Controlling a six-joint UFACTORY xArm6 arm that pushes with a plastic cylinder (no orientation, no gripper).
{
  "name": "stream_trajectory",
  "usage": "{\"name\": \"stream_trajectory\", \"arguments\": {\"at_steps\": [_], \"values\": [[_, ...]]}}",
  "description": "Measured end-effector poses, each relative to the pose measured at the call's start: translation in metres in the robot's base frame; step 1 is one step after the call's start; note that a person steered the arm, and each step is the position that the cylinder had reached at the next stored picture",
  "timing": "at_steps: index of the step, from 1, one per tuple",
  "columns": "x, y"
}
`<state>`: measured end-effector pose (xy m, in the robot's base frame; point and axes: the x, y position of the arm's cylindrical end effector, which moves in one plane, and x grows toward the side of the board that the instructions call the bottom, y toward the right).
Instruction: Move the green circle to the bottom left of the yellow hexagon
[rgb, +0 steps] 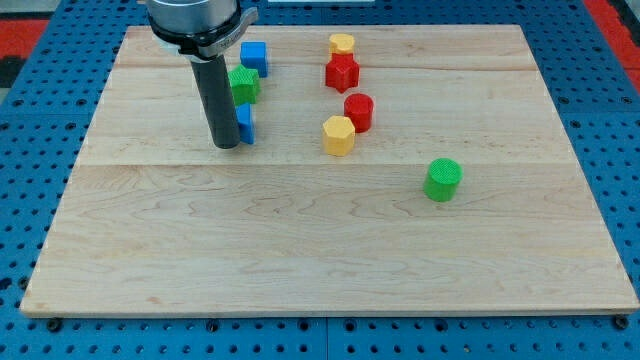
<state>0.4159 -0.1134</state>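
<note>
The green circle (441, 179) lies on the wooden board at the view's right of centre. The yellow hexagon (339, 135) sits up and to its left, near the board's middle, touching a red cylinder (359, 111) at its upper right. My tip (226, 145) rests on the board at the view's upper left, well to the left of the yellow hexagon and far from the green circle. It stands right against a blue block (245, 124) that it partly hides.
A green block (244, 85) and another blue block (254, 56) lie just above my tip. A red star-like block (341, 72) and a small yellow block (342, 44) sit near the board's top edge. The wooden board (330, 250) lies on a blue perforated table.
</note>
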Motion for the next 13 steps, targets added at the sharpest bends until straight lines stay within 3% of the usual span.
{"name": "stream_trajectory", "arguments": {"at_steps": [1,2,4,11,13], "values": [[0.055,0.016],[0.088,0.076],[0.094,0.252],[0.057,0.287],[0.057,0.251]]}}
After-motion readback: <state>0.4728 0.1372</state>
